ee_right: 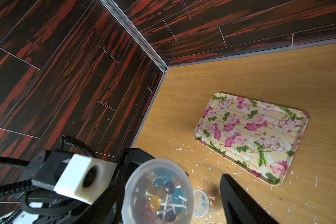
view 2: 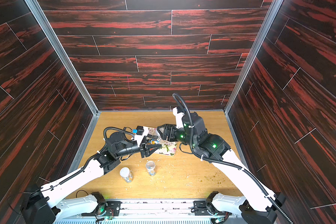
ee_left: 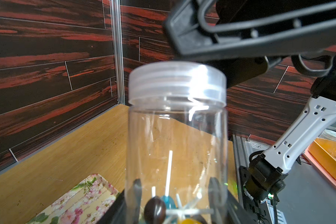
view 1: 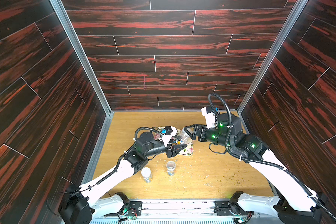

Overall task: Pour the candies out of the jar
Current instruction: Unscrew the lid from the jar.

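A clear plastic jar (ee_left: 177, 126) with a translucent screw lid (ee_left: 177, 83) on it is held above the flowered tray (view 1: 188, 150). The candies (ee_left: 155, 208), round sweets on pale sticks in brown, blue and orange, lie at its bottom, and show through the lid (ee_right: 159, 192) in the right wrist view. My left gripper (ee_left: 176, 186) is shut on the jar's lower body; in both top views it (view 1: 179, 147) (view 2: 153, 149) comes from the left. My right gripper (view 1: 186, 131) (ee_right: 169, 180) is open at the lid end, with a gap between one finger (ee_right: 239, 201) and the lid.
Two more small clear jars stand on the wooden table in front of the tray, one with a white lid (view 1: 146, 174) and one to its right (view 1: 170, 167). Pale and greenish crumbs (view 1: 227, 179) litter the table. Dark panelled walls close in on three sides.
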